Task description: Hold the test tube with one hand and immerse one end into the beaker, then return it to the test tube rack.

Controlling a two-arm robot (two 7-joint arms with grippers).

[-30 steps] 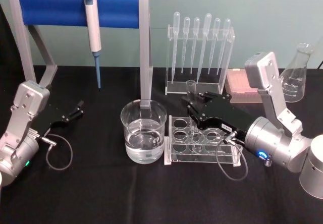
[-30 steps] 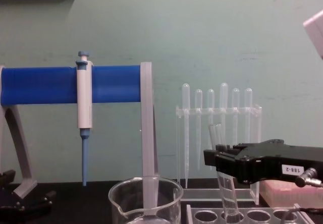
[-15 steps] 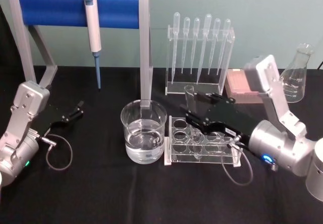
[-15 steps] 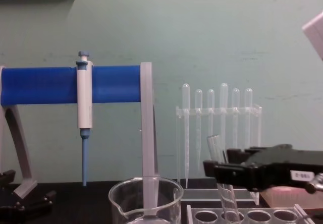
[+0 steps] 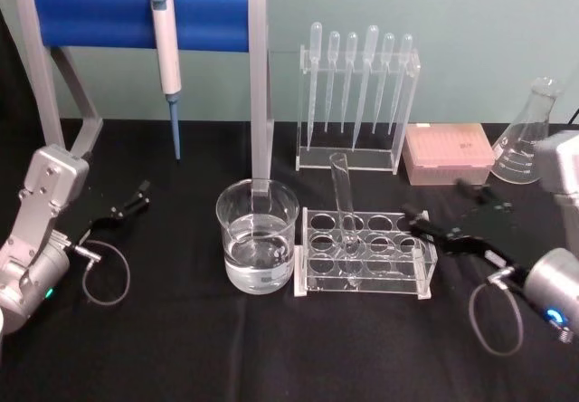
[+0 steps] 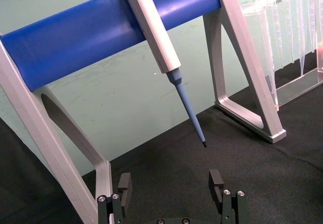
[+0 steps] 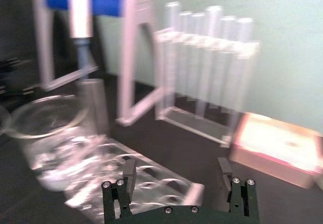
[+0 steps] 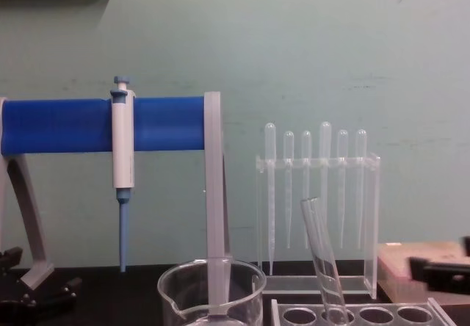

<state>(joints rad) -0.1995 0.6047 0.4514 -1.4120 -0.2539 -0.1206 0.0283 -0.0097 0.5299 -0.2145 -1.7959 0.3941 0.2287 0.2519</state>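
Note:
The test tube (image 5: 343,205) stands in a hole of the clear rack (image 5: 409,270), leaning slightly, its rim up; the chest view shows the test tube (image 8: 324,261) tilted with nothing holding it. Left of the rack sits the beaker (image 5: 258,237), partly filled with water, also low in the chest view as the beaker (image 8: 213,294). My right gripper (image 5: 436,201) is open to the right of the rack, apart from the tube; its wrist view shows the right gripper (image 7: 176,171) open with a wide gap. My left gripper (image 5: 137,196) rests open at the far left, seen open in its wrist view (image 6: 169,181).
A blue-barred stand (image 5: 136,17) at the back left carries a white pipette (image 5: 166,53) with a blue tip. Behind the rack is a clear holder of plastic pipettes (image 5: 357,94). A pink tip box (image 5: 448,153) and a glass flask (image 5: 529,139) stand at the back right.
My right gripper has let go of the test tube and drawn back to the right. The tube now stands alone in the rack. The left arm has not moved.

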